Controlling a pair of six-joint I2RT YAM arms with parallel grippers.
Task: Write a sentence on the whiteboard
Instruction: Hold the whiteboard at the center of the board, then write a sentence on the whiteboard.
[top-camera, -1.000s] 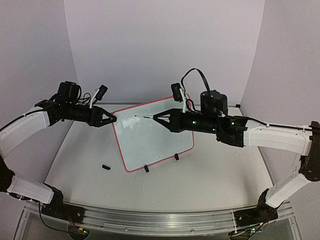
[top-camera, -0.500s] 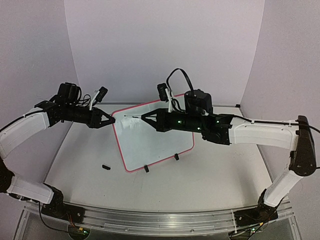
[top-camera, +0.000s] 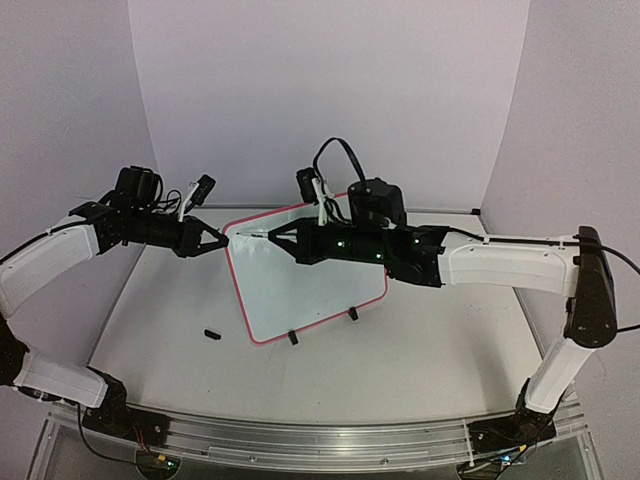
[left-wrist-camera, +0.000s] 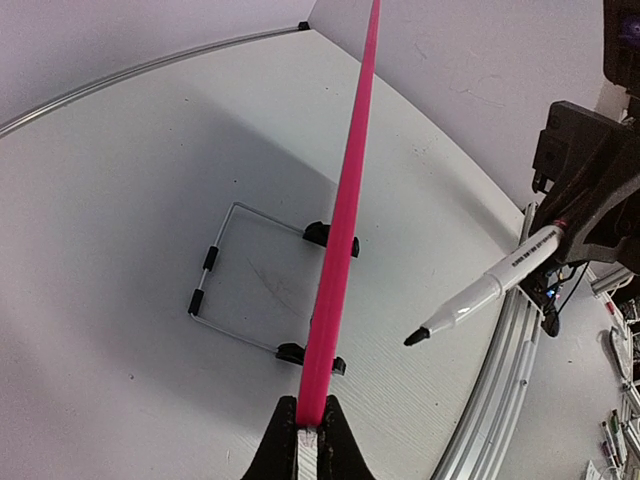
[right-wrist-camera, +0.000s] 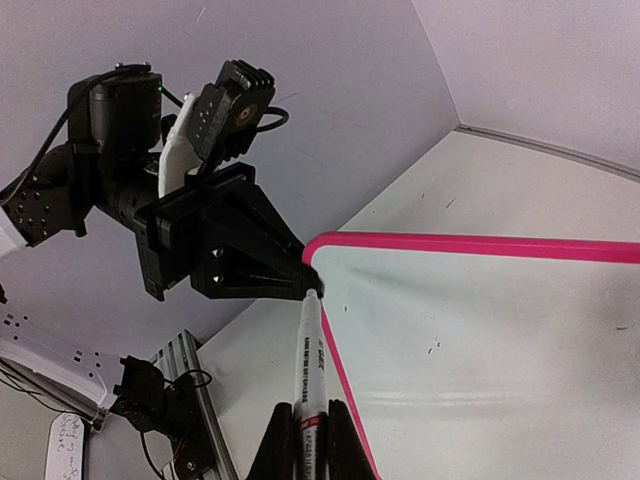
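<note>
Our right gripper (right-wrist-camera: 308, 432) is clenched on a white marker (right-wrist-camera: 311, 352) with its cap off and its black tip pointing away from the fingers. Our left gripper (left-wrist-camera: 309, 430) pinches the pink-red frame of the whiteboard (top-camera: 305, 285) at its upper left corner. The marker tip sits right by that corner and by the left fingertips. We cannot tell whether it touches the writing surface.

The whiteboard stands near the middle of the table (top-camera: 420, 350), leaning back on two black clip feet (top-camera: 293, 338). It is a rounded-corner white panel, and its face looks blank apart from a few faint specks. From the left wrist we see it edge-on as a thin pink line, with a wire stand (left-wrist-camera: 225, 285) lying behind it.

From above, our right arm covers the board's upper part. The print on the marker barrel is too small to read. A small black piece (top-camera: 211, 334) lies on the table to the near left of the board, and we cannot make out what it is.
</note>
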